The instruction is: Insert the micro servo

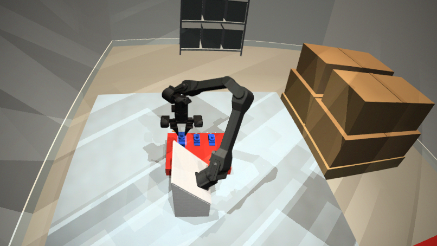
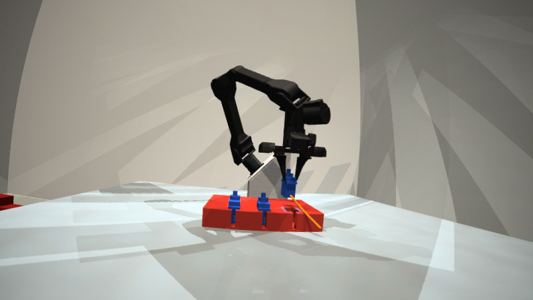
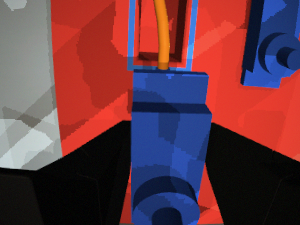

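The loose blue servo [image 1: 181,138] [image 2: 287,189] [image 3: 170,134] is held upright above the red deck [image 1: 201,151] [image 2: 246,220] [image 3: 90,44], its shaft pointing up. My gripper [image 1: 181,133] [image 2: 291,178] [image 3: 167,132] is shut on its sides. The empty pocket's blue outline [image 2: 291,211] [image 3: 132,34] lies just ahead of the servo's cable end in the wrist view; the servo is not over its visible part. The orange cable [image 2: 305,212] [image 3: 162,29] stretches across the pocket and slants down past the deck's notched side in the exterior view. The notch [image 2: 295,222] looks empty.
Two blue servos sit in the deck beside the pocket, a nearer one [image 1: 196,139] [image 2: 263,203] [image 3: 280,49] and a farther one [image 1: 211,139] [image 2: 234,202]. The arm's pale wedge stand [image 1: 186,170] [image 2: 260,184] is beside the deck. Cardboard boxes [image 1: 388,112] stand at the right.
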You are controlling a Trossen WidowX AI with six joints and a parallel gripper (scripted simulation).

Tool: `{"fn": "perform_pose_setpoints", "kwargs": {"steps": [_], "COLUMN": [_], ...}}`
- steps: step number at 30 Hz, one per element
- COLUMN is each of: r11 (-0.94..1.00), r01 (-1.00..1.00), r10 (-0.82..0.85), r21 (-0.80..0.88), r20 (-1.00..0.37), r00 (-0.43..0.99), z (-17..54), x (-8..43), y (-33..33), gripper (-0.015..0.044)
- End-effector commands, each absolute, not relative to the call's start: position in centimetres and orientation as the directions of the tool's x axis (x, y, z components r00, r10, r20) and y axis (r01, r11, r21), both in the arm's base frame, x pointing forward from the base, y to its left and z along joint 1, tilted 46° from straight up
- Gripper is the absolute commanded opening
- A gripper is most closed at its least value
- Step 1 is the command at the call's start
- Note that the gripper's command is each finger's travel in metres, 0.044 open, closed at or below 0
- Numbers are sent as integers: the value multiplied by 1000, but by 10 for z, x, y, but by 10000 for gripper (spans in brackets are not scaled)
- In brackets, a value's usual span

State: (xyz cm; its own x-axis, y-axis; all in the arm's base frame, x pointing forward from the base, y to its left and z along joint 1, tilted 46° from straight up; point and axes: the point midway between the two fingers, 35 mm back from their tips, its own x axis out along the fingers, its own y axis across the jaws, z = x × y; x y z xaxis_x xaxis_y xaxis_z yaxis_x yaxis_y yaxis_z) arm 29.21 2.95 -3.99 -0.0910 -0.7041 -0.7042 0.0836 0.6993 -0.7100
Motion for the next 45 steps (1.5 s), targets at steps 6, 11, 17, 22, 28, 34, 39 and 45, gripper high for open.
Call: {"fn": "perform_pose_setpoints", "kwargs": {"steps": [6,11,17,22,28,34,39,45], "r11": [700,698,697,697,697,697,697,696], "r01": [85,96,102,102,102,102,102,102], "r10": [-705,-705,-705,-705,-706,-706,-706,-706], "r21": [-709,-709,-710,-710,-710,-710,-710,-710], "r20": [-705,-705,-704,-704,-704,-704,-704,-704], "r00": [-81,-81,-80,-80,-80,-80,-80,-80], "z": [-37,-37,-38,-42,-49,-51,-51,-53], "x": [327,344,349,350,349,349,349,349], "y": [26,24,22,17,10,8,8,5], "gripper": [0,0,0,0,0,0,0,0]}}
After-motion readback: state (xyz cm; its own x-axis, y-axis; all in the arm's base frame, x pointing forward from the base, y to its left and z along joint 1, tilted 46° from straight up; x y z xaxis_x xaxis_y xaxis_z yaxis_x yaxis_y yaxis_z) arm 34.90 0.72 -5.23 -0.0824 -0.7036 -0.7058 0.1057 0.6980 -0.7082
